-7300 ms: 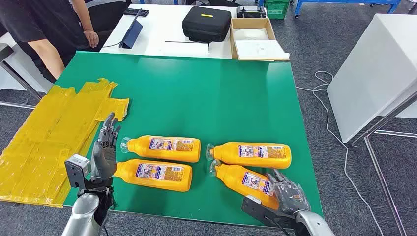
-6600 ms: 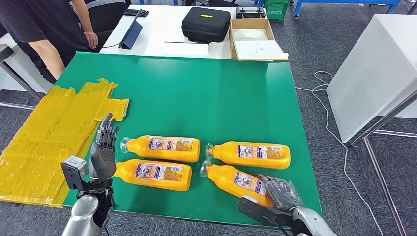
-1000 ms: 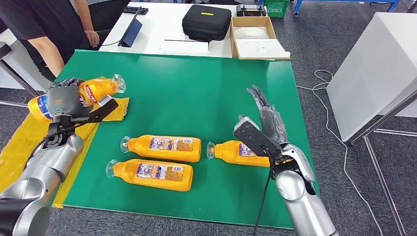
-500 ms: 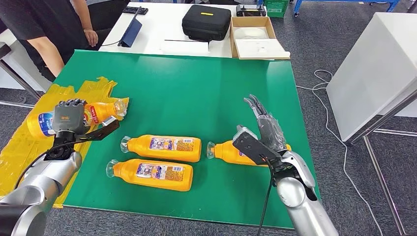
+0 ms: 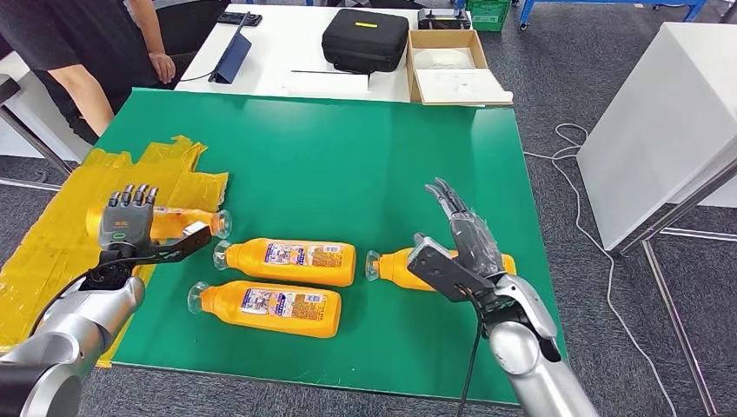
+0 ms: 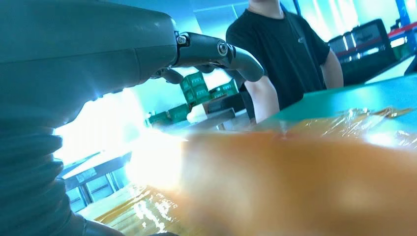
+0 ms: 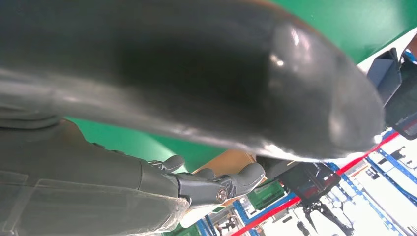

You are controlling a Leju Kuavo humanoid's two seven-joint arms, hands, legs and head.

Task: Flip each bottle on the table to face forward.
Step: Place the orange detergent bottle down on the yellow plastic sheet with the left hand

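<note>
Four orange bottles lie on the green table [image 5: 365, 156], whose far half is bare and open, while a patch of yellow tape [image 5: 78, 226] covers its left edge. The two middle bottles lie side by side with caps pointing left: the upper one [image 5: 291, 262] and the lower one [image 5: 269, 308], both showing a white and blue label whose print is too small to read. The right bottle [image 5: 401, 268] lies near the table's right edge, its far end hidden behind the right hand [image 5: 465, 230], which hovers above it with fingers straight and apart, holding nothing. The left bottle [image 5: 193, 222] rests at the edge of the tape, cap toward the middle pair; the left hand [image 5: 129, 217] sits over it with fingers raised, and it looks released, though the blurred left wrist view leaves contact unclear. A person [image 5: 82, 52] stands at the table's far left corner.
</note>
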